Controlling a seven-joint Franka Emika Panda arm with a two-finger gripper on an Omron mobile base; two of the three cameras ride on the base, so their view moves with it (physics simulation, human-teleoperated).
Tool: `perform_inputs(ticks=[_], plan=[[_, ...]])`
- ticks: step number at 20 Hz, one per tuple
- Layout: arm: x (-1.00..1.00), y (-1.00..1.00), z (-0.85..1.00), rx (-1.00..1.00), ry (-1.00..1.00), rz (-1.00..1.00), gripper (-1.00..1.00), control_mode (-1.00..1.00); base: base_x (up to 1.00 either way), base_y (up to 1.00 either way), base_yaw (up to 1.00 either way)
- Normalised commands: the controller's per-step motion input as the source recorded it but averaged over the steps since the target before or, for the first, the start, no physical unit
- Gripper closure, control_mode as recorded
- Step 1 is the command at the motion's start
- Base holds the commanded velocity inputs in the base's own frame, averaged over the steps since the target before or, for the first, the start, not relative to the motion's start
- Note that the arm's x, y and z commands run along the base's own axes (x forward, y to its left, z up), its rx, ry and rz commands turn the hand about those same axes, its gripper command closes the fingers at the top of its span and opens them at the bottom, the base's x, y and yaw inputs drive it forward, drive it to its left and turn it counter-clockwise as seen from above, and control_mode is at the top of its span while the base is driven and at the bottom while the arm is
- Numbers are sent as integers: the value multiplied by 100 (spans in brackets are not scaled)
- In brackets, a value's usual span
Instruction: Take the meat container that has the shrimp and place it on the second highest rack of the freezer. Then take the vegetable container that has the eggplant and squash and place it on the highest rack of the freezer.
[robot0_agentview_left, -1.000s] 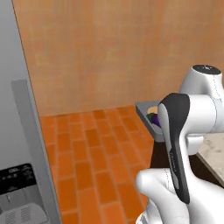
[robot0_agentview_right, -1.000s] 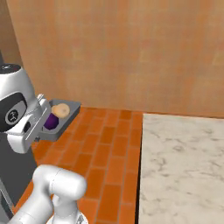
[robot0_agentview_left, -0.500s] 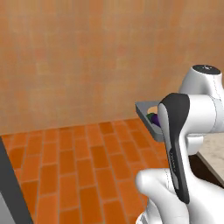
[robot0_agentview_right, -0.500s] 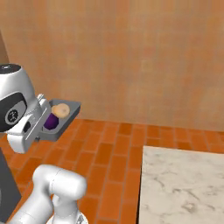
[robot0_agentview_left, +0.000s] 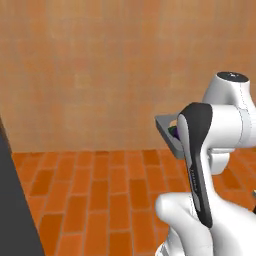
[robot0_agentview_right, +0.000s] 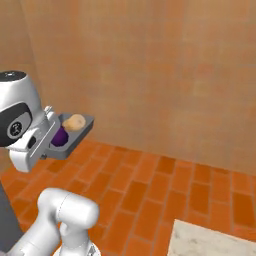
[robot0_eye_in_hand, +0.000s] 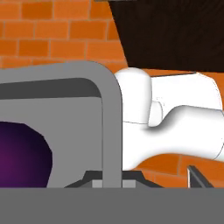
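Note:
The vegetable container (robot0_agentview_right: 84, 129) is a grey tray held in the air in front of the arm. In it lie the purple eggplant (robot0_agentview_right: 60, 136) and the tan squash (robot0_agentview_right: 75, 121). My gripper (robot0_eye_in_hand: 112, 178) is shut on the tray's rim (robot0_eye_in_hand: 109, 109), and the eggplant (robot0_eye_in_hand: 22, 159) sits close by inside the tray. From the left base view a corner of the tray (robot0_agentview_left: 165, 126) sticks out behind the arm. A grey side of the freezer (robot0_agentview_left: 15, 210) stands at the lower left. Its racks, the meat container and the shrimp are out of view.
An orange brick floor (robot0_agentview_left: 100, 190) runs up to a tan wall (robot0_agentview_right: 165, 70) ahead. A corner of a marble counter (robot0_agentview_right: 210, 245) shows at the lower right. The freezer's side is close on the left.
The whole picture has swung, so the base has turned: the freezer slid off to the left and the counter down to the right. The tray stays held the same way at the hand.

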Motion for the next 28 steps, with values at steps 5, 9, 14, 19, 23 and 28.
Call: perform_inputs(ticks=[5, 9, 14, 19, 23, 28], plan=[[0, 0, 0, 0, 0, 0, 100, 100, 0, 0, 80], [0, 0, 0, 0, 0, 0, 100, 100, 0, 0, 87], [0, 0, 0, 0, 0, 0, 100, 100, 0, -1, 87], [0, 0, 0, 0, 0, 0, 100, 100, 0, -9, 81], [0, 0, 0, 0, 0, 0, 100, 100, 0, -16, 80], [0, 0, 0, 0, 0, 0, 100, 100, 5, -22, 77]])
